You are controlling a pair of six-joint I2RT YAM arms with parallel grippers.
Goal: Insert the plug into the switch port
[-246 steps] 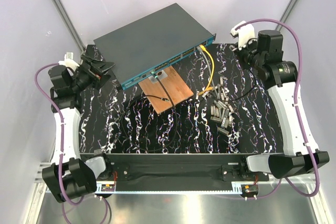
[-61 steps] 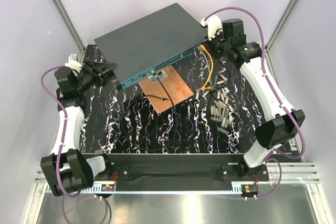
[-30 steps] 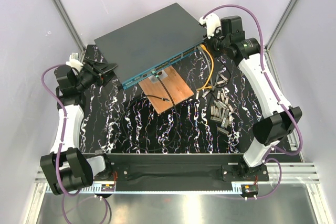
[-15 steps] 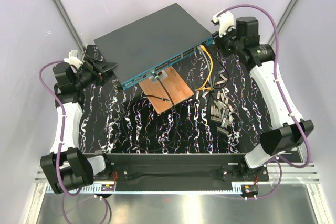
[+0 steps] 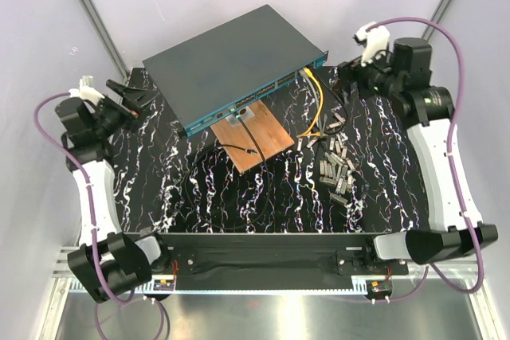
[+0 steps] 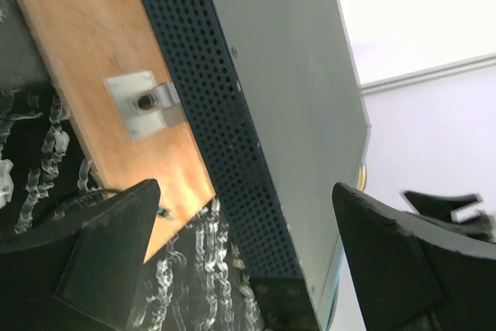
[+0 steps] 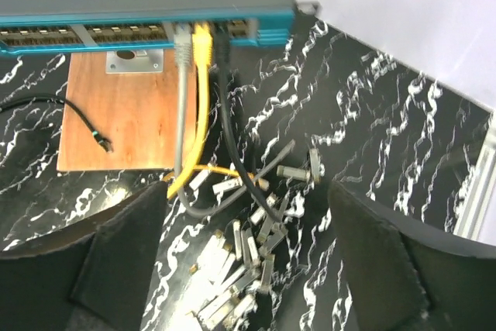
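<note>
The switch [image 5: 235, 57] lies at an angle at the back of the table, dark grey on top, with its teal front edge [image 7: 116, 32] facing the arms. At the right end of that edge, three plugs sit side by side in ports: grey [image 7: 181, 36], yellow [image 7: 201, 36] and black [image 7: 220, 38]. Their cables trail down onto the table. My right gripper [image 5: 349, 76] [image 7: 256, 269] hangs open to the right of the switch's corner, holding nothing. My left gripper [image 5: 123, 95] [image 6: 248, 269] stands open off the switch's left corner, facing its perforated side [image 6: 225, 137], also empty.
A small wooden board [image 5: 253, 134] with a metal bracket [image 7: 133, 60] lies in front of the switch. A loose thin black cable [image 7: 85, 122] ends on it. A pile of several small metal modules [image 5: 336, 163] [image 7: 240, 269] lies right of the board, beside the yellow cable [image 5: 319, 109].
The right gripper has opened wide. The right arm has drawn back to the right from the switch's right corner. The left arm has pulled away leftward from the switch's left corner.
</note>
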